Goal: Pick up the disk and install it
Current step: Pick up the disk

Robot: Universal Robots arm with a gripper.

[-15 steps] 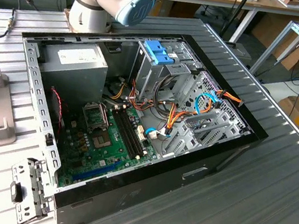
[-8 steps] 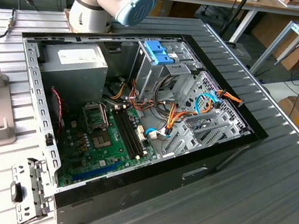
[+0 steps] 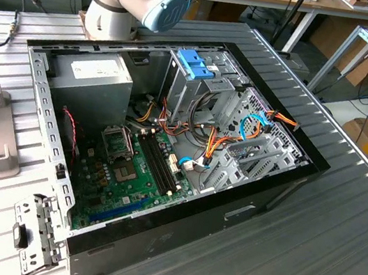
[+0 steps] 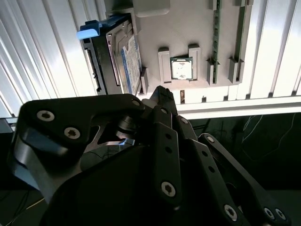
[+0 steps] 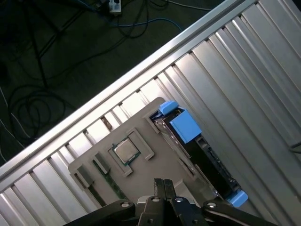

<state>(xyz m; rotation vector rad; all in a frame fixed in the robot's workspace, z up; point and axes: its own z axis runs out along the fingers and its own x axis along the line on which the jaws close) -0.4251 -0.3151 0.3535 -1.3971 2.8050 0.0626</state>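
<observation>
While the closed, empty claw [image 5: 163, 184] hovers near the disk [image 5: 188, 129], pick-up is pending; gripping needs it opened.

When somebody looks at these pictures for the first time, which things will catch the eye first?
The open computer case sits in the middle of the exterior view, its green motherboard and a bright blue latch exposed. In both wrist views the disk, with bright blue rails, stands on edge in a grey holder on the slatted table, beside a processor chip. The dark pincer hangs over the holder, shut and empty.
</observation>
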